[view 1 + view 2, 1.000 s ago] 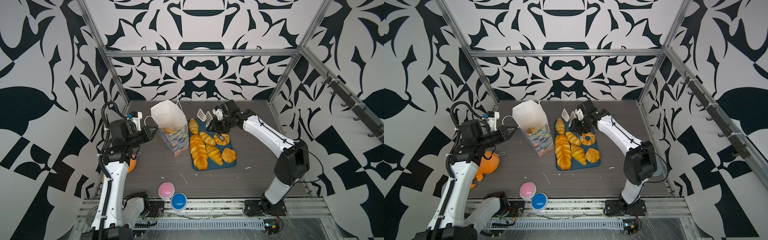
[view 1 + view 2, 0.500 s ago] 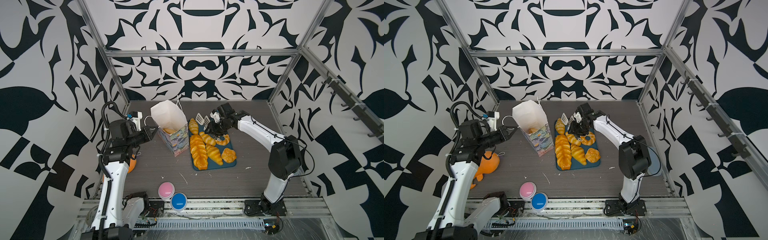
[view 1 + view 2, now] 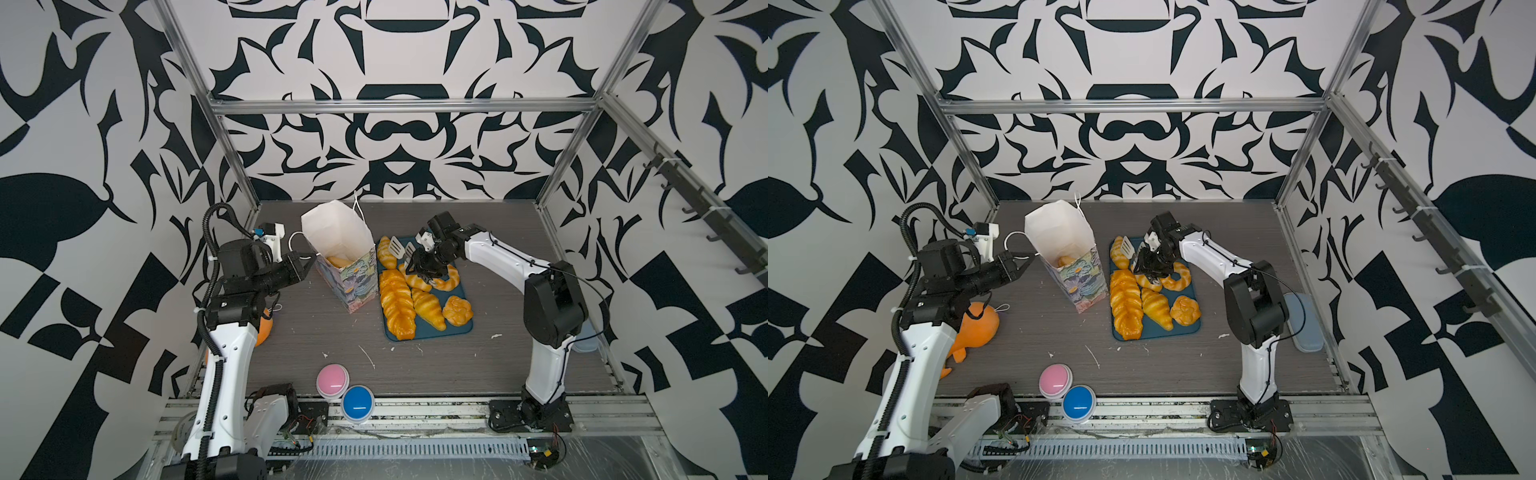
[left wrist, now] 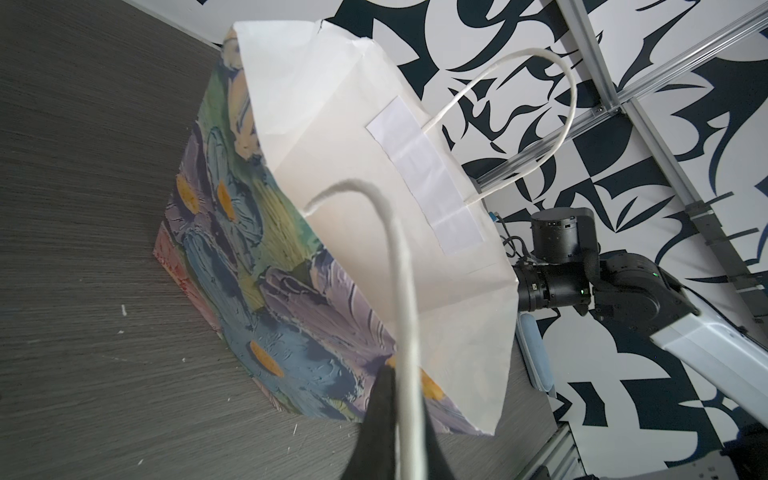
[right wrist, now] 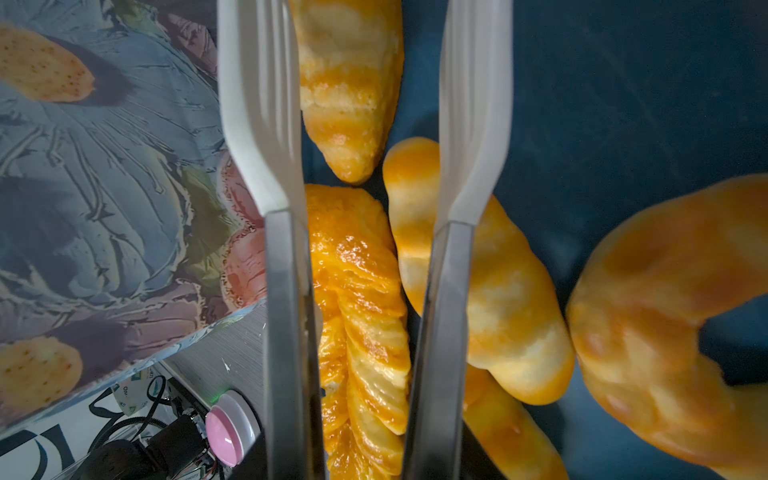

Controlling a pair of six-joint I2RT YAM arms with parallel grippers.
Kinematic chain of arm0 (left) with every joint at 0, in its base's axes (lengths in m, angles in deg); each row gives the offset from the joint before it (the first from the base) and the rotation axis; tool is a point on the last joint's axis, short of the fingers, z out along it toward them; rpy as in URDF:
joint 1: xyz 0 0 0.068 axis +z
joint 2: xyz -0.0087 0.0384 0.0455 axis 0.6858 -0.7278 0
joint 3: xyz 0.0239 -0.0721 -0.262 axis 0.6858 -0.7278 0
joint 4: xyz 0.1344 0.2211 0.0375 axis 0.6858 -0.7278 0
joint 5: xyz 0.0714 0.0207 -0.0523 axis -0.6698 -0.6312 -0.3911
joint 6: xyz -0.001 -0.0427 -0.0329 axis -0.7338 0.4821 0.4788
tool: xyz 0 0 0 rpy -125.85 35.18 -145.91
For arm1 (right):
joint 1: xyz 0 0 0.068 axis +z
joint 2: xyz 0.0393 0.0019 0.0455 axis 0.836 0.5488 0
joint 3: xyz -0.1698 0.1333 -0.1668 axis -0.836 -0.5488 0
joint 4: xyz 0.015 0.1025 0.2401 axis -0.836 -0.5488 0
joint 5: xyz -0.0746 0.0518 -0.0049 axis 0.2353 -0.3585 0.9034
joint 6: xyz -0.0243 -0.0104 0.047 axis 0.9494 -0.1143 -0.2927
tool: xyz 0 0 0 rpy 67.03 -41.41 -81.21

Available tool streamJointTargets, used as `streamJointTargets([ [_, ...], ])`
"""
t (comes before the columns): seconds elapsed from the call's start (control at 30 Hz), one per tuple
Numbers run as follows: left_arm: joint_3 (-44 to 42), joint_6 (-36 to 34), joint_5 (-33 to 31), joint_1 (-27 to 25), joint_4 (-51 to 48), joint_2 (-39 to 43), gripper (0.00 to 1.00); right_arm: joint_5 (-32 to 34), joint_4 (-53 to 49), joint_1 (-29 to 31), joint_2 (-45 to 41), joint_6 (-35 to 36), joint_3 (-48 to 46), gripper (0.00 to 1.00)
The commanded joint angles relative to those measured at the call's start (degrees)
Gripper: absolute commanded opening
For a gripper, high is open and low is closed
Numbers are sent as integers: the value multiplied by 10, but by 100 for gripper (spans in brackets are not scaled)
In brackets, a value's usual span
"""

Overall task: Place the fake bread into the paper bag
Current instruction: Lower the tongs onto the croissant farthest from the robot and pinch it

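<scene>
Toward the far edge of the table point(image 3: 498, 365), left of the middle, find the paper bag point(image 3: 353, 282) standing upright, mouth open, with one golden pastry point(image 3: 337, 261) down inside. Note the left gripper point(image 3: 307, 262) clenched on the bag's near cord handle point(image 4: 404, 291), the cord pinched between its dark fingers point(image 4: 380, 415). Just right of the bag, see a blue tray point(image 3: 461, 330) carrying the other fake bread: a long braided loaf point(image 3: 397, 305) along the left edge, a croissant point(image 3: 386, 251) at the far left corner, a second croissant point(image 3: 428, 309) beside the loaf, a knotted roll point(image 3: 457, 311) by the near right corner, a ring doughnut point(image 3: 451, 281) toward the far right. Over the tray's far half, find the right gripper point(image 3: 403, 248) holding tongs, their white slotted blades point(image 5: 257, 104) parted above the loaf's far end and a third croissant point(image 5: 511, 299), no bread between them.
</scene>
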Motion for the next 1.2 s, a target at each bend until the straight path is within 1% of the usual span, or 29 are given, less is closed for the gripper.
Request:
streamJointTargets([
  [0.0,-6,-6,7,2,-4,4,0,-20,18,0,-8,-4,34,47],
  [0.5,-5,-6,6,2,-7,7,0,-41,31,4,6,-11,50,47],
  [1.17,2,-6,7,2,-8,0,0,-57,29,11,56,-13,83,47],
])
